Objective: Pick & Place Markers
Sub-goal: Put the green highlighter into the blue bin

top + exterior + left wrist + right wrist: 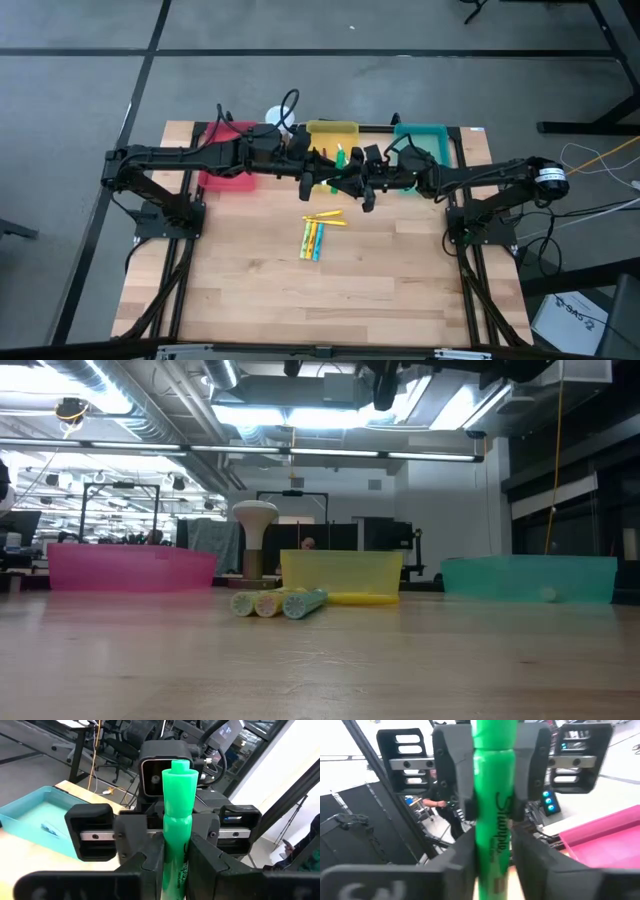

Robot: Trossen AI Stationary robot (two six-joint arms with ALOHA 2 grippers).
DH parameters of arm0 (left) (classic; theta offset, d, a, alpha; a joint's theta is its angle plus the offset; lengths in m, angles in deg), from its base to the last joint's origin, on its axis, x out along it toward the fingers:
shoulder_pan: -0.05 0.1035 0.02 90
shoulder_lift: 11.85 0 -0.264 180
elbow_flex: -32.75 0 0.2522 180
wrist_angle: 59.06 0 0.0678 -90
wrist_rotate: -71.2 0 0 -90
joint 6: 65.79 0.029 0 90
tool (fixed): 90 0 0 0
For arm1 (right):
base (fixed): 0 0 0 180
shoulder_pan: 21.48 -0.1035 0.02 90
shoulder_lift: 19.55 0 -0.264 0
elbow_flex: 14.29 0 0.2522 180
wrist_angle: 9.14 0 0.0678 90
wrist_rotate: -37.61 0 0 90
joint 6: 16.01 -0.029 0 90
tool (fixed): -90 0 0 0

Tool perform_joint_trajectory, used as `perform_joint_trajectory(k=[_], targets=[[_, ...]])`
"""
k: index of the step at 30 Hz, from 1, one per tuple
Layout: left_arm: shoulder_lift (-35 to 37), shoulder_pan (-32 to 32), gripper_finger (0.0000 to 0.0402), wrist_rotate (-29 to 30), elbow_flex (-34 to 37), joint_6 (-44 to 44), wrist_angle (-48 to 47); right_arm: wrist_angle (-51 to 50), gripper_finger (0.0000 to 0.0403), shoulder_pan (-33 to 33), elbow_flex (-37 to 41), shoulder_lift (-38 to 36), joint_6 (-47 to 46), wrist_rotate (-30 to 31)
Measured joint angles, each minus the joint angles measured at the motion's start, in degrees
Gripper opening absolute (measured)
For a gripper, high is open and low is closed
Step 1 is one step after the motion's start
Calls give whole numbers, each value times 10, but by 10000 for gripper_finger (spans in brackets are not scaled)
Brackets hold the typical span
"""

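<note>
**Left gripper holding one green marker, right gripper closing on it**

A bright green marker (178, 820) with black lettering is being held in the air just in front of the yellow tray (331, 128). The left gripper (175, 865) is holding it and the right gripper (492, 865) is closing on it. More markers (315, 238) are lying on the table (250, 280), nearer than the tray.
</note>
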Motion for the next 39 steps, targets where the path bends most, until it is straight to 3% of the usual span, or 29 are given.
perform_joint_trajectory(k=[4,14,28,39], targets=[[0,0,63,-1,0,5,0,1,64,0,0,0,2,-10],[0,0,75,-7,0,12,0,0,64,0,0,0,0,-38],[4,1,247,-38,0,4,-9,-11,64,0,1,-6,-5,-46],[33,3,255,-63,-1,2,-85,-137,65,0,1,-56,-18,-45]])
